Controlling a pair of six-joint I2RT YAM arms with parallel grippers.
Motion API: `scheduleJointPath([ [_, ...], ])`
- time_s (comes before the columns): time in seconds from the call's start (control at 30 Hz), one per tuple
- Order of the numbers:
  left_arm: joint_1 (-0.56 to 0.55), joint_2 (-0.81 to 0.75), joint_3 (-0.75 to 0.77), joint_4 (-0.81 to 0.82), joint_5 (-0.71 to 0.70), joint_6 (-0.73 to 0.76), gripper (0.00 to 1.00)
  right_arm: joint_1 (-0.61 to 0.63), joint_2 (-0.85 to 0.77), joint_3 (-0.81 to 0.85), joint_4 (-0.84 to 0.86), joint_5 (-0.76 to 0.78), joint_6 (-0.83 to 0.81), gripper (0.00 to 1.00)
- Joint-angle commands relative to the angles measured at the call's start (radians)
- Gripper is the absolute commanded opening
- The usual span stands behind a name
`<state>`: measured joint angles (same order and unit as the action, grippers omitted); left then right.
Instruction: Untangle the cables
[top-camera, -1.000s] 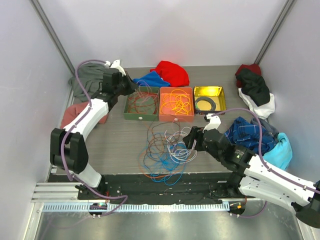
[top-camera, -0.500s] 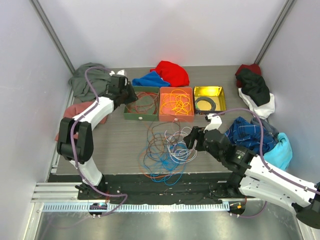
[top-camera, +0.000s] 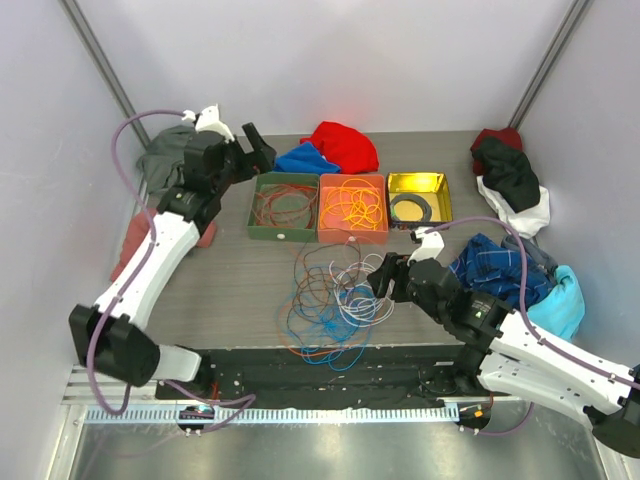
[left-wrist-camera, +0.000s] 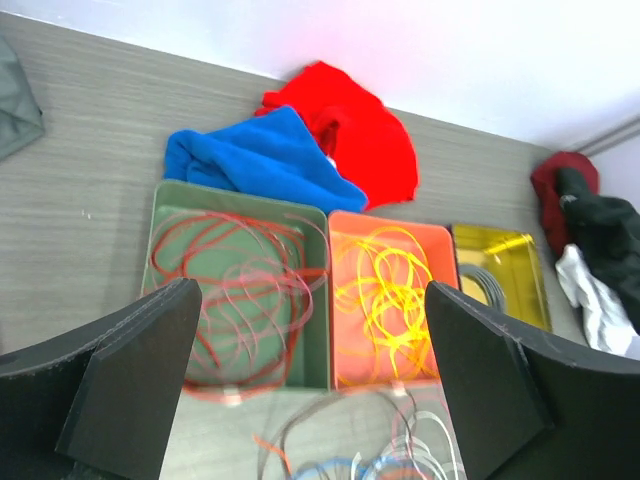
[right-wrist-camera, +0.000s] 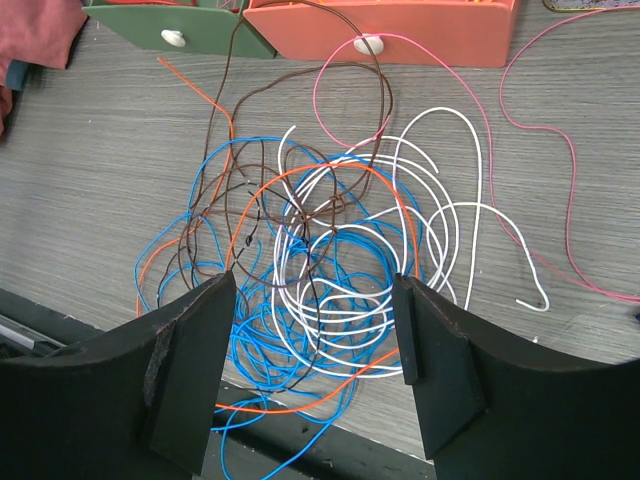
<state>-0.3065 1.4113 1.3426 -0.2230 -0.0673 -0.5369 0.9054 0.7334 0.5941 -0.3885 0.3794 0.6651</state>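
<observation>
Cables (top-camera: 335, 295): loose tangle on the table (top-camera: 230, 290), just in front of the green tray (top-camera: 283, 236) and orange tray (top-camera: 352, 237), between the two arms.

Right wrist view: blue, white, brown and orange strands cross over each other in one knot (right-wrist-camera: 330, 260). A pink strand (right-wrist-camera: 565, 200) loops off to the right, its looped end over the knot's top edge. A brown strand runs up toward the orange tray's front wall (right-wrist-camera: 430, 45).

Sorted so far:
- green tray holds red cables (left-wrist-camera: 235, 290), coiled flat inside.
- orange tray holds yellow-orange loops (left-wrist-camera: 385, 300).
- yellow tray (top-camera: 418, 181), at the right end of the row, holds a black coil (top-camera: 410, 208).

The three trays sit side by side in a row; green and orange touch.

Left jaws: spread wide, nothing between them. Both fingers (left-wrist-camera: 130, 380) frame the wrist view, which looks down on the green and orange trays. In the top view the arm is raised near the far left corner of the green tray, apart from the tangle.

Right jaws: spread, nothing pinched. Fingers (right-wrist-camera: 190, 370) hang well above the table at the right side of the tangle, blue and white loops showing in the gap. The tips do not touch any strand.

Behind the trays: red cloth (top-camera: 345, 145) and blue cloth (top-camera: 303, 158), overlapping. More clothes are heaped along the left and right table edges.
</observation>
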Motion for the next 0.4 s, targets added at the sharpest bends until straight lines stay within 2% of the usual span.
scheduleJointPath([
  [0.0, -0.048, -0.185, -0.074, -0.074, -0.089, -0.005, 1.0, -0.003, -0.006, 0.001, 0.02, 0.027, 0.005, 0.72],
  [0.17, -0.185, -0.353, -0.235, -0.283, -0.261, -0.07, 1.0, -0.002, -0.009, 0.001, 0.008, 0.064, -0.016, 0.72],
  [0.37, -0.217, -0.517, -0.382, -0.407, -0.227, -0.115, 1.0, -0.003, 0.043, 0.041, 0.013, 0.082, -0.045, 0.72],
])
